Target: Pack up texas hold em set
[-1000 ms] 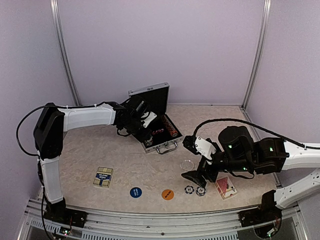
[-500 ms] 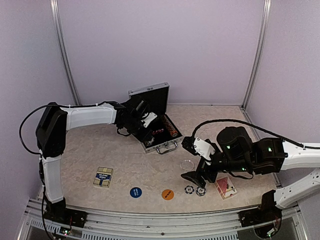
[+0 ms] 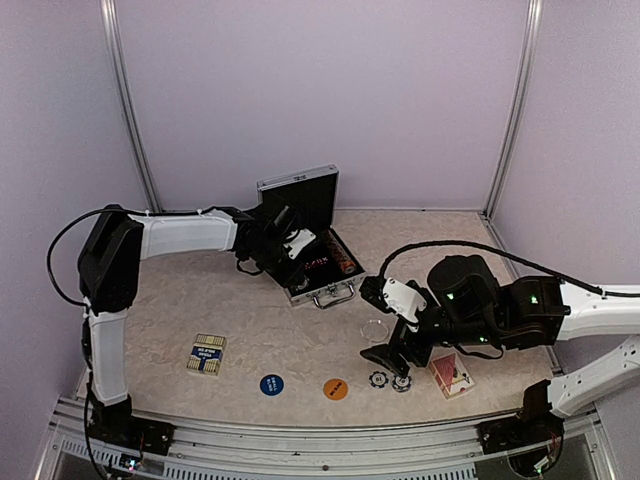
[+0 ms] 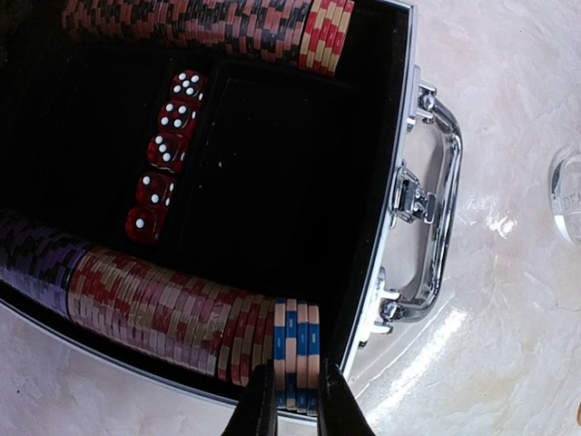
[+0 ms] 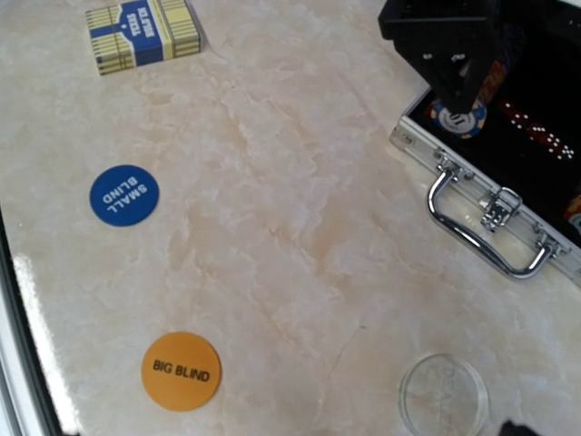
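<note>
The silver briefcase (image 3: pixel 322 262) lies open at the back of the table, lid up; its black lining (image 4: pixel 272 182) holds rows of striped poker chips (image 4: pixel 172 318) and red dice (image 4: pixel 163 163). At the end of the near row, just inside the case wall by the metal handle (image 4: pixel 440 209), my left gripper (image 4: pixel 297 392) is shut on a small stack of blue-and-cream chips (image 4: pixel 298 350). My right gripper (image 3: pixel 386 356) hangs open and holds nothing, well above the table between the clear disc (image 3: pixel 373 328) and two loose chips (image 3: pixel 389 381). Only a dark fingertip (image 5: pixel 519 427) shows in its wrist view.
On the marble top lie a blue SMALL BLIND disc (image 5: pixel 123 194), an orange BIG BLIND disc (image 5: pixel 182 371), a blue-and-yellow card deck (image 3: pixel 207 353) at the front left and a red-backed deck (image 3: pixel 452 372) beside the right arm. Purple walls enclose the table.
The right arm has sunk slightly. The left gripper has stayed at the case with the blue chips.
</note>
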Tool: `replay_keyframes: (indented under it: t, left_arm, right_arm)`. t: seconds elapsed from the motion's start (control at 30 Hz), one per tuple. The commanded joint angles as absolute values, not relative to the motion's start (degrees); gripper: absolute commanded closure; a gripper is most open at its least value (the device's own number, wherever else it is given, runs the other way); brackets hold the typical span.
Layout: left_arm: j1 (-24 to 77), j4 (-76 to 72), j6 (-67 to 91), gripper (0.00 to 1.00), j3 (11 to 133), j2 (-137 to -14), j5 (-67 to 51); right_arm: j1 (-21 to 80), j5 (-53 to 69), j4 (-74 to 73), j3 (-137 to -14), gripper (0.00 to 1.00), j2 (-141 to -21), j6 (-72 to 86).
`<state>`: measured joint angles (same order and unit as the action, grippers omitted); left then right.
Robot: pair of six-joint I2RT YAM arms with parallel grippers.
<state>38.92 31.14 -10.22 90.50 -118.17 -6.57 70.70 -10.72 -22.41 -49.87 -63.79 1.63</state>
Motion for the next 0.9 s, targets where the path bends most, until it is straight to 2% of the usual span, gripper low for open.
replay_keyframes:
  t: [0.0,0.57,0.67,0.87]
  left_arm:
    - [38.9,31.0,-12.1,1.00,91.4,-119.8,-3.2]
    - [42.7,31.5,-13.7,1.00,89.0,-120.6,9.9]
    - [42.5,32.2,-13.5,0.90,89.0,-121.1,10.5]
    - [42.5,32.1,-12.9,0.80,88.3,-120.9,11.5]
  right_arm:
    - [70.6,-10.8,-22.1,-51.7,0.00,-64.2,2.1]
    - [70.5,-10.2,-21.6,-52.8,0.00,-65.4,1.9]
    - [70.6,-10.2,-21.7,-52.7,0.00,-65.3,2.1]
    - [70.6,-10.1,-21.7,-52.8,0.00,-65.4,2.4]
